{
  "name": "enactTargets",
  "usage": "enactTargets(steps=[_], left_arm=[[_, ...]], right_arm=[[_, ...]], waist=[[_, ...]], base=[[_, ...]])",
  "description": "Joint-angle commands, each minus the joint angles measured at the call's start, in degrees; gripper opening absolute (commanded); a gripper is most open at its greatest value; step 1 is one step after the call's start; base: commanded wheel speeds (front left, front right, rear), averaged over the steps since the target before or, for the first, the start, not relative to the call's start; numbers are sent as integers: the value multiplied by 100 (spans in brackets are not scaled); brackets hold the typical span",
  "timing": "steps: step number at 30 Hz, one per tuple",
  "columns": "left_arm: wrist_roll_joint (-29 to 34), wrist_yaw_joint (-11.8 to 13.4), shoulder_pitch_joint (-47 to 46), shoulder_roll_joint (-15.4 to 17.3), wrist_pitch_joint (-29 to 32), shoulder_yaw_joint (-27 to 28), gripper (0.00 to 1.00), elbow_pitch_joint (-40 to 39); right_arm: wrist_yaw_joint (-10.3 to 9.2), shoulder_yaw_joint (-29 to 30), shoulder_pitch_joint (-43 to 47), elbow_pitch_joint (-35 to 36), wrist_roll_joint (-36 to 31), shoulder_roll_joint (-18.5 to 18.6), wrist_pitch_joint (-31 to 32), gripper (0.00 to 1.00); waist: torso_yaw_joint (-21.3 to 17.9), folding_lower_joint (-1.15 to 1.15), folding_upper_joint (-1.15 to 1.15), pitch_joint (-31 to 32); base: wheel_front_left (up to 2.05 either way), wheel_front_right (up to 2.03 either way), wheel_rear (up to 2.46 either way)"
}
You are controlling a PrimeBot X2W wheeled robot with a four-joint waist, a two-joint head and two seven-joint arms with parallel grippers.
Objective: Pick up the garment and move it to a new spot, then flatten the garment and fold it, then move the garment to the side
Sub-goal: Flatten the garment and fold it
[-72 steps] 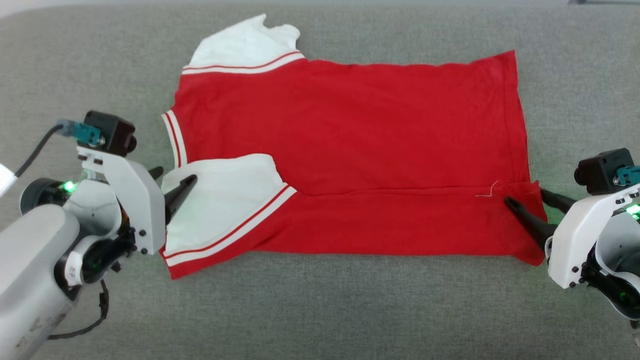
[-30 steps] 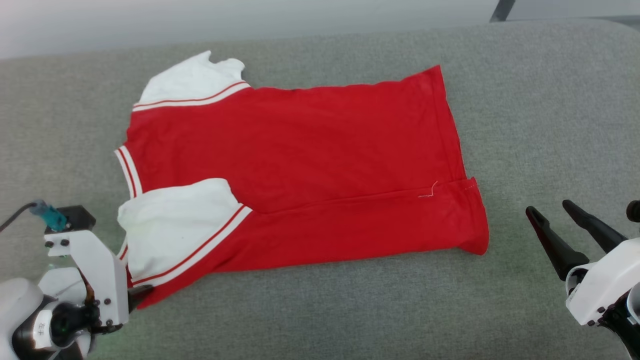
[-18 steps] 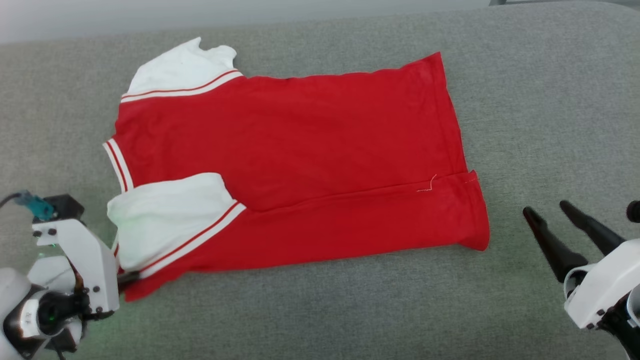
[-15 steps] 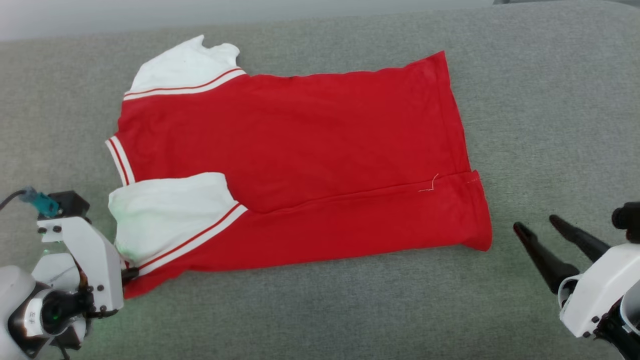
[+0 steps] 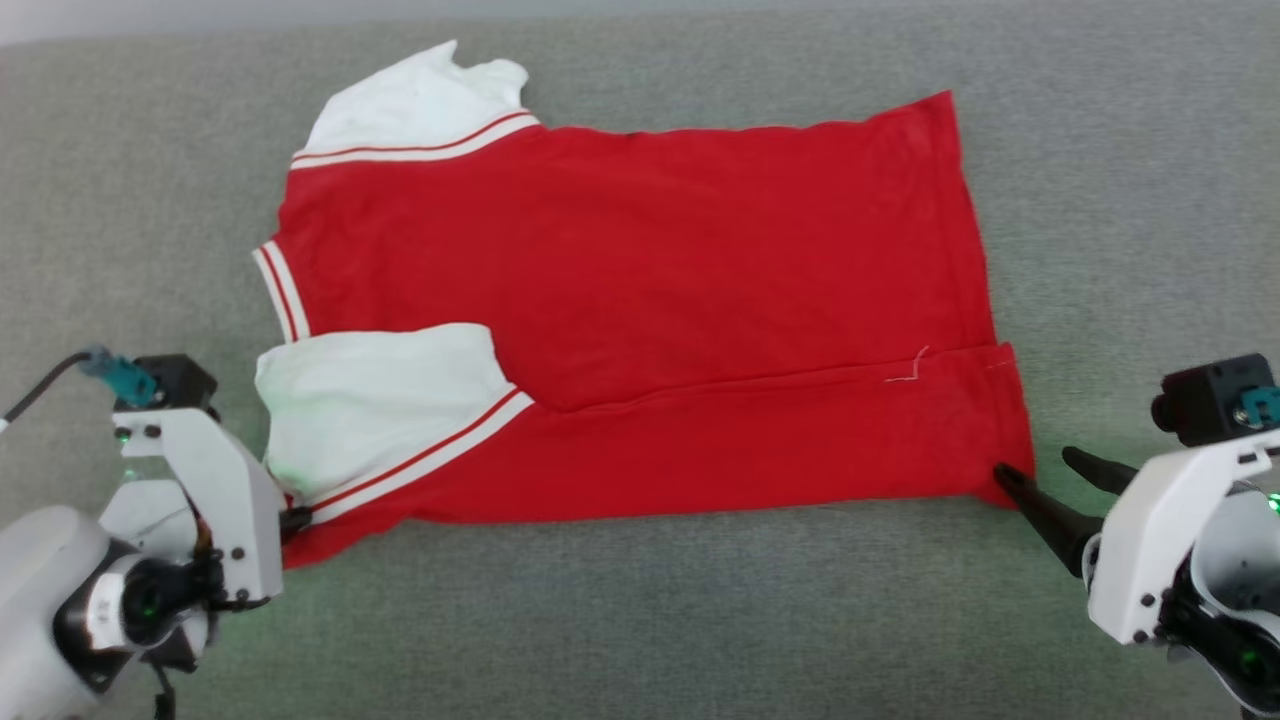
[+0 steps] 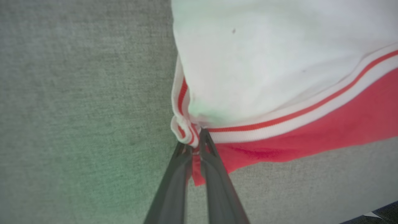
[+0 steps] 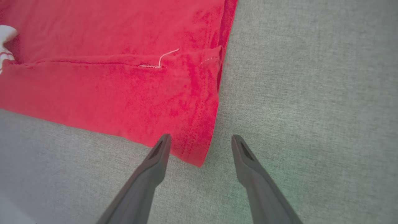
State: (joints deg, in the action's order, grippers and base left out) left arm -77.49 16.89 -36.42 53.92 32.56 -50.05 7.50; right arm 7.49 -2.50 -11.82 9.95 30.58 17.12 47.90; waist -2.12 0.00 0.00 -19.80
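The garment [image 5: 640,270], a red T-shirt with white sleeves and red-striped trim, lies spread on the grey padded surface [image 5: 640,620], its near edge folded over in a long strip. At the lower left, my left gripper [image 5: 296,518] is shut on the garment's near-left corner. The left wrist view shows that gripper [image 6: 196,146] pinching the striped trim below the white sleeve [image 6: 279,62]. My right gripper [image 5: 1035,465] is open at the near-right hem corner. In the right wrist view the right gripper [image 7: 201,137] straddles the red corner of the garment [image 7: 124,93].
Grey fabric stretches around the shirt on all sides, with wide bands in front of it and to its right [image 5: 1130,200]. A pale strip [image 5: 60,25] runs along the far edge at the upper left.
My left gripper has shut on the near-left corner. My right gripper has moved left, up to the near-right hem corner, still open. The head camera has shifted.
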Motion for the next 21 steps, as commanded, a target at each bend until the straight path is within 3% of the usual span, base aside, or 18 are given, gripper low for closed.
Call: enactTargets(steps=[1,12,13,14,15,21], left_arm=[[75,26,21,-214,-17,-103,0,39],[158,-29,-135,-447,-88,-128,0,67],[159,-44,-141,-460,-88,-126,0,76],[167,-60,-145,-470,-99,-128,0,90],[173,-63,-150,-484,-108,-128,0,106],[122,-121,-149,-527,-123,-119,0,212]], right_arm=[[0,-22,-100,-65,-46,-47,19,100],[-1,-340,-437,-1028,-171,-63,72,100],[-1,-381,-451,-1125,-159,-74,91,49],[-1,-424,-491,-1208,-151,-74,76,7],[-1,-466,-504,-1304,-169,-65,90,0],[-1,-535,-584,-1508,-32,7,26,0]], waist=[[77,0,0,-59],[273,0,0,-212],[281,0,0,-218],[287,0,0,-224],[293,0,0,-228],[317,0,0,-215]], base=[[0,0,0],[0,0,0],[0,0,0],[0,0,0],[0,0,0],[0,0,0]])
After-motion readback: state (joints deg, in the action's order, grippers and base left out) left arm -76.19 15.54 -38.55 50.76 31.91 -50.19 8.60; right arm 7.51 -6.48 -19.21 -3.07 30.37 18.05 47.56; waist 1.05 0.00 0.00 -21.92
